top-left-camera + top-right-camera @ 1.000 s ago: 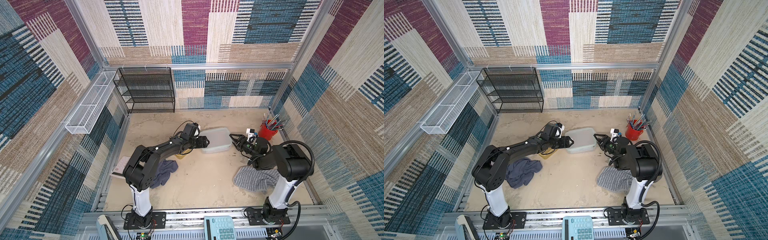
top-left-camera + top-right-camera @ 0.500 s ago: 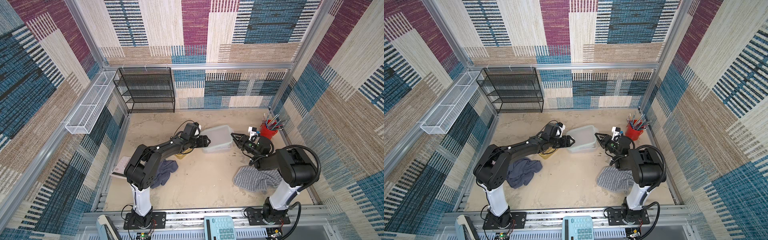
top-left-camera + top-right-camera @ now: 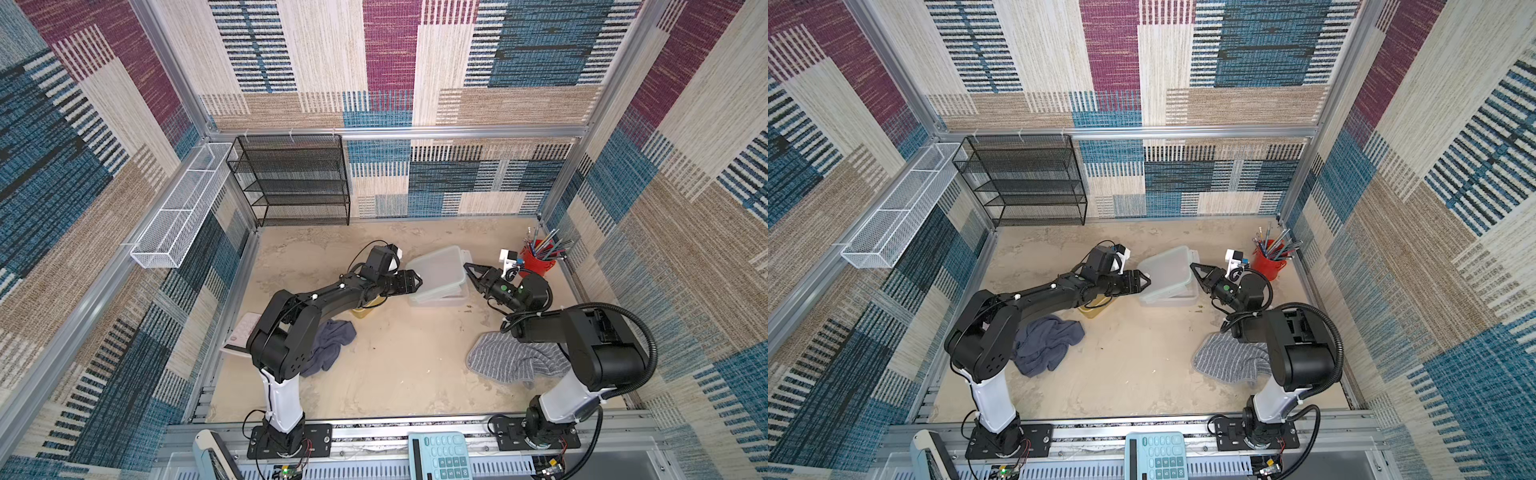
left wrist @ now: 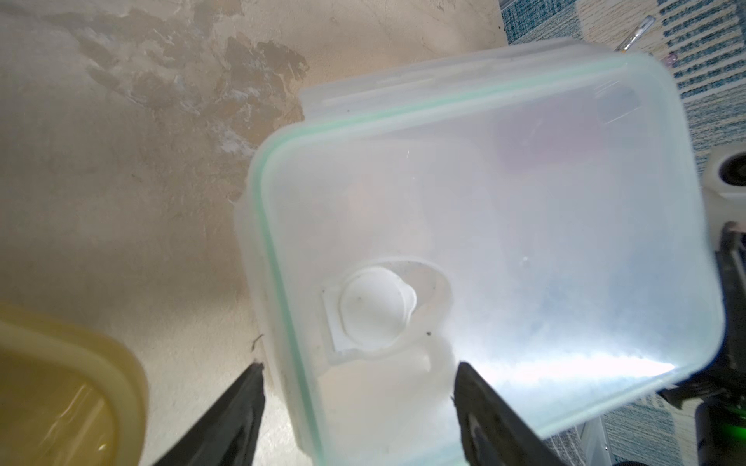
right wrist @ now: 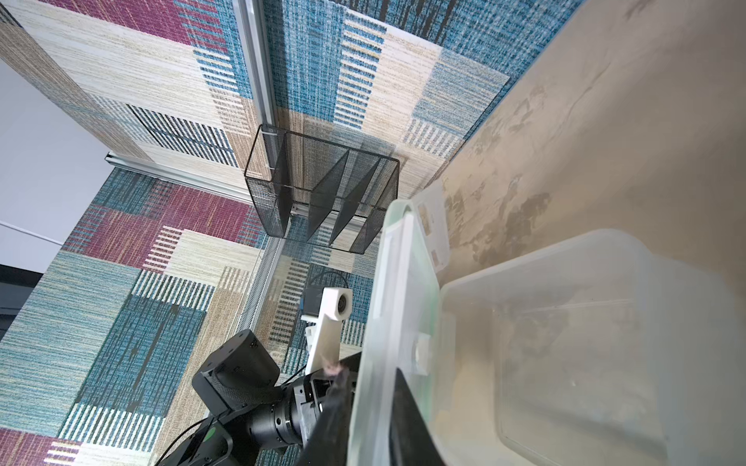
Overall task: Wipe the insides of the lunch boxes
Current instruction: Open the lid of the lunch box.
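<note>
Since a second ago the right fingers have narrowed and the clear lid has tipped up off the clear lunch box. The lid now sits slanted, its edge on the right arm's side raised, and the box's near wall shows beneath it in both top views. In the right wrist view two dark fingers pinch the lid's rim from either side, nearly closed on it, and the open box lies just below.

The left fingers have not changed their spread. They stand wide apart at the box's opposite end. In the left wrist view they straddle a corner of the box and the lid's green-sealed edge, and I cannot tell whether they touch it.

The clear box sits toward the back of the worktop, between the two arms. The amber lunch box sits just beside it, partly under the left arm.

A dark blue-grey cloth lies crumpled by the left arm's base. A grey striped towel lies by the right arm. A red pen cup stands in the back right corner.
</note>
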`<state>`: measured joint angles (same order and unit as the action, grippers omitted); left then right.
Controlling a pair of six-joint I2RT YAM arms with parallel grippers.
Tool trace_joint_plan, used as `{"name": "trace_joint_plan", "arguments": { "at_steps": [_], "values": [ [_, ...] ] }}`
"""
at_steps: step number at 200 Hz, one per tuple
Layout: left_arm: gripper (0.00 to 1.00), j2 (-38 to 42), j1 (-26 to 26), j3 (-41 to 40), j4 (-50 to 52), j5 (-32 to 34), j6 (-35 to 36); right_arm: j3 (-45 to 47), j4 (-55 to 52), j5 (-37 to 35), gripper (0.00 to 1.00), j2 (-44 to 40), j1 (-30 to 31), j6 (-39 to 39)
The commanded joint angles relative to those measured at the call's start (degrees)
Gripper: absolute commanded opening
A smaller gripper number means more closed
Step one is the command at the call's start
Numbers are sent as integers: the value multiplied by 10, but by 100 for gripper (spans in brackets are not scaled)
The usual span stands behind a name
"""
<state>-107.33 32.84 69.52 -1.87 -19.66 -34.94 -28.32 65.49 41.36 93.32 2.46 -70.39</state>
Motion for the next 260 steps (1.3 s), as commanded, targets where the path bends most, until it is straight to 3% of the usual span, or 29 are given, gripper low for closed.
{"name": "trace_joint_plan", "arguments": {
  "at_steps": [1, 86, 129, 210, 260],
  "values": [
    [76, 10, -1, -2, -9, 0, -3, 1, -27, -10, 18, -14, 6, 7],
    [76, 50, -11, -40, -48, -12, -27, 1, -35, -54, 10, -47, 51, 2],
    [77, 94, -28, -82, -118, -34, -67, -4, -42, -63, 8, -79, 64, -3],
    [80, 166, -28, -97, -90, 11, -46, -31, -35, -55, 8, -87, 100, -6],
    [80, 204, -26, -114, -78, 43, -36, -76, -152, -66, 8, -136, 100, 98]
  ]
}}
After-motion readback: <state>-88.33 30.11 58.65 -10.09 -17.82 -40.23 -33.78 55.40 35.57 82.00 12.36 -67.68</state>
